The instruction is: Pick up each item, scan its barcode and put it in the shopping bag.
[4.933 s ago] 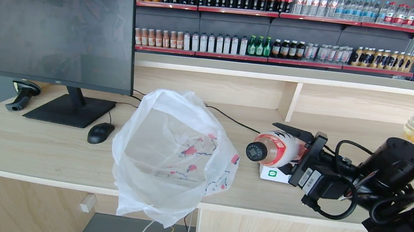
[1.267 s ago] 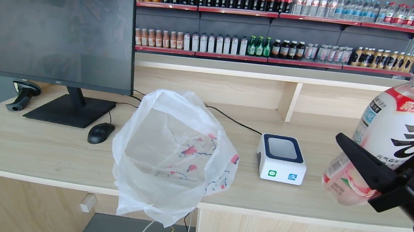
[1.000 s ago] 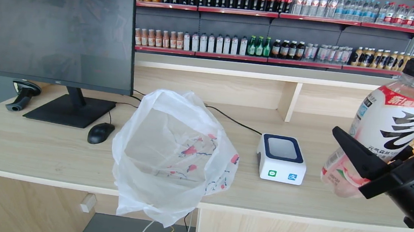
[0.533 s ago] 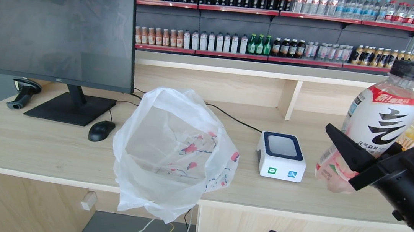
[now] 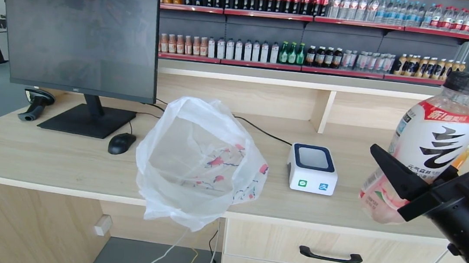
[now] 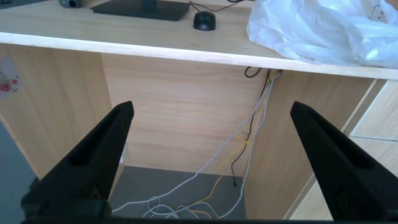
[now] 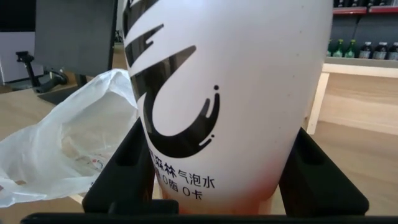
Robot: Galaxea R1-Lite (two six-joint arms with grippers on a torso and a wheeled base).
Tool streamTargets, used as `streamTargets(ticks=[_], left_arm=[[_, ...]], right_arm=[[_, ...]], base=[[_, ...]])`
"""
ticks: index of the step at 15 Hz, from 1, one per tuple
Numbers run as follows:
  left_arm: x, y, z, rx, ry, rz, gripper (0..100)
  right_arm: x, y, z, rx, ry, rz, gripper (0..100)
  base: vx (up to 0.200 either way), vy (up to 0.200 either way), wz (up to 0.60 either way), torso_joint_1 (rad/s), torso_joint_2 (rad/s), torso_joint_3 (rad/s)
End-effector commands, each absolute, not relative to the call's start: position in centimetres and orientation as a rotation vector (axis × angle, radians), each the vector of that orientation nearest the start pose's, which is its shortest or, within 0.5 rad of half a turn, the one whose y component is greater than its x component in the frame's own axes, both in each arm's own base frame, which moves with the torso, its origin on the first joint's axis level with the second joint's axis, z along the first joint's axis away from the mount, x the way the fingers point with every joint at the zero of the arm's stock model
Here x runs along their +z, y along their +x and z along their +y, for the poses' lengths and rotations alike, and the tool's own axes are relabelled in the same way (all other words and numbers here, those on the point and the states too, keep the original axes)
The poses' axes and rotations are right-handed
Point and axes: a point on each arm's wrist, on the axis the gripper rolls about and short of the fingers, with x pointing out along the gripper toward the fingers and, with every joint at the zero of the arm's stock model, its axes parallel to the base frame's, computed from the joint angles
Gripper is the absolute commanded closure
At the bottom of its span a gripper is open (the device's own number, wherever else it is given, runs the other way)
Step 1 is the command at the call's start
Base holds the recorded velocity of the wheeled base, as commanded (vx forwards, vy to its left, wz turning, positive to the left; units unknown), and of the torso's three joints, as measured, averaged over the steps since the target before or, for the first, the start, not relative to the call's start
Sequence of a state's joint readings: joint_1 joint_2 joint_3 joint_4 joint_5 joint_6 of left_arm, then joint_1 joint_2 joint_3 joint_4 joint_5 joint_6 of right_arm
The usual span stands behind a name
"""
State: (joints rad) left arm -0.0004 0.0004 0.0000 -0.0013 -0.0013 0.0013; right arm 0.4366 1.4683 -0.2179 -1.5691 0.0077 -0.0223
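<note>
- Now the right gripper (image 5: pixel 413 167) clamps an upright black-capped drink bottle (image 5: pixel 431 143) in the air over the counter's (image 5: pixel 40 159) right end, well right of the barcode scanner (image 5: pixel 312 169).
- White shopping bag (image 5: pixel 200 163) stands open at the counter's front edge, left of the scanner.
- Left gripper (image 6: pixel 211 155) is held level in front of the counter edge, jaws spread wide.

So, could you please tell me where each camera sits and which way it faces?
Head view: on the head, looking forward and down over the counter; right gripper holds the bottle.
Left wrist view: just above counter height, facing its front; open left gripper frames it.
Right wrist view: close on the bottle between its fingers, monitor beyond.
Shared: shopping bag in all three.
</note>
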Motion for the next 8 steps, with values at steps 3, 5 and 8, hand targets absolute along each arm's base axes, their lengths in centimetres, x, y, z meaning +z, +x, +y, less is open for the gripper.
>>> streamTargets(ticks=[3, 5, 8], left_arm=[[7.56, -2.28, 0.0, -0.003, 0.002, -0.002, 0], [7.56, -2.28, 0.0, 0.0, 0.0, -0.002, 0], [7.56, -2.28, 0.0, -0.002, 0.0, -0.002, 0]], right_arm=[[18.81, 17.55, 8.22, 0.437, 0.034, -0.321, 100], [18.72, 17.58, 8.24, 0.438, 0.036, -0.315, 100], [18.79, 17.63, 8.23, 0.436, 0.039, -0.318, 100]], base=[[0.0, 0.2, 0.0, 0.004, 0.0, 0.004], [0.0, 0.2, 0.0, 0.007, 0.0, 0.0], [0.0, 0.2, 0.0, -0.001, 0.0, 0.002]])
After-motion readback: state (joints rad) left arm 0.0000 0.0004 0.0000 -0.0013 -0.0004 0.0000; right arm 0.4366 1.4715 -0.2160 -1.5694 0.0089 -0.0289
